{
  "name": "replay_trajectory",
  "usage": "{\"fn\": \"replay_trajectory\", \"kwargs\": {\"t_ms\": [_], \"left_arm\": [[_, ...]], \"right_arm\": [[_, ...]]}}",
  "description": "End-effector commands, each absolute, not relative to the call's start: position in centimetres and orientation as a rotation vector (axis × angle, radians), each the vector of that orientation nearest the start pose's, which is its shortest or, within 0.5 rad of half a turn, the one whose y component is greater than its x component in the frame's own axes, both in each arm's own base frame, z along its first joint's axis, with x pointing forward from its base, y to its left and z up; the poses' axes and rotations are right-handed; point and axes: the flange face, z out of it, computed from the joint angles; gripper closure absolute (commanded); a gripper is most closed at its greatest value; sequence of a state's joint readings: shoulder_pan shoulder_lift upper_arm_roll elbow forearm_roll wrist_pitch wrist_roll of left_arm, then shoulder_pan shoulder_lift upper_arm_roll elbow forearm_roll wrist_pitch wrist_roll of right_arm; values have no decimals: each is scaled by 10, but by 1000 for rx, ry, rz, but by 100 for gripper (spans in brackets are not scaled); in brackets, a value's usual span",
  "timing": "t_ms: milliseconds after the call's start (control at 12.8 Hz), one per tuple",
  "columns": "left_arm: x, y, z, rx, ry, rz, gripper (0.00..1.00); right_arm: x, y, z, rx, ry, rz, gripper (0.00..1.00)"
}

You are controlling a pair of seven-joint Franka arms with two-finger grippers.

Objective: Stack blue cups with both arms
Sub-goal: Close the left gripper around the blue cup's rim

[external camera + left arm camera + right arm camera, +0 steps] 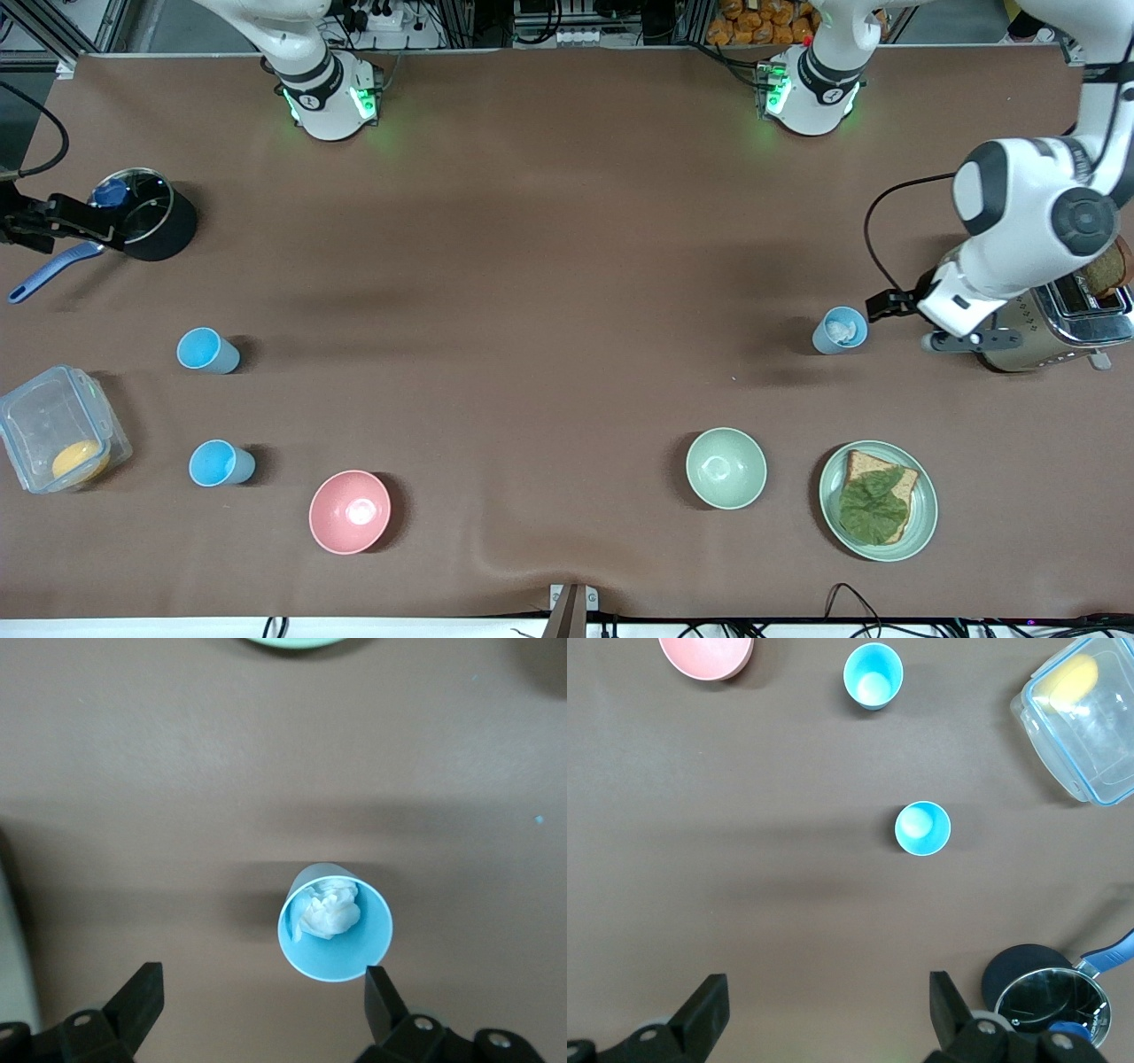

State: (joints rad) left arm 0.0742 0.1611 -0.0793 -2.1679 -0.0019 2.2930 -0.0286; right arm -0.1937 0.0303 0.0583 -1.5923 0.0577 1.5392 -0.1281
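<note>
Hovering left gripper (262,997) beside cup (336,921).

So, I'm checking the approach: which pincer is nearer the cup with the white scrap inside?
Left. The left pincer sits open right beside the cup, by the toaster. The right pincer, open, is at the other end, above the pot.

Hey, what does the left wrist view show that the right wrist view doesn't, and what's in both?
Only the left wrist view shows the grey-blue cup with a white scrap inside, upright, just ahead of the open left gripper.

Only the right wrist view shows two sky-blue cups, the pink bowl, a clear container, a lidded pot and the open right gripper, holding nothing.

Both share the brown table and two open black fingers.
</note>
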Motion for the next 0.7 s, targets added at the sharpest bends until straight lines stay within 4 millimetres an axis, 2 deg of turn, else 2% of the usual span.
{"fn": "replay_trajectory", "kwargs": {"t_ms": [0, 156, 234, 312, 468, 546, 624], "left_arm": [[540, -2, 280, -3171, -63, -5, 0], [541, -1, 253, -3174, -68, -17, 0], [541, -1, 245, -3175, -72, -22, 5], [542, -1, 239, -3176, -73, -27, 15], [543, -2, 233, -3177, -71, -15, 52], [544, -6, 232, -3177, -64, -12, 86], [545, -11, 230, -3179, -52, -10, 100]], "right_arm": [[551, -71, 596, -3054, 20, 100, 0], [552, -71, 596, -3054, 21, 98, 0], [552, -71, 595, -3054, 21, 100, 0], [551, -72, 595, -3053, 23, 102, 0], [552, -77, 595, -3053, 35, 99, 0], [552, -79, 594, -3052, 37, 103, 0], [551, -85, 592, -3054, 49, 110, 0]]}}
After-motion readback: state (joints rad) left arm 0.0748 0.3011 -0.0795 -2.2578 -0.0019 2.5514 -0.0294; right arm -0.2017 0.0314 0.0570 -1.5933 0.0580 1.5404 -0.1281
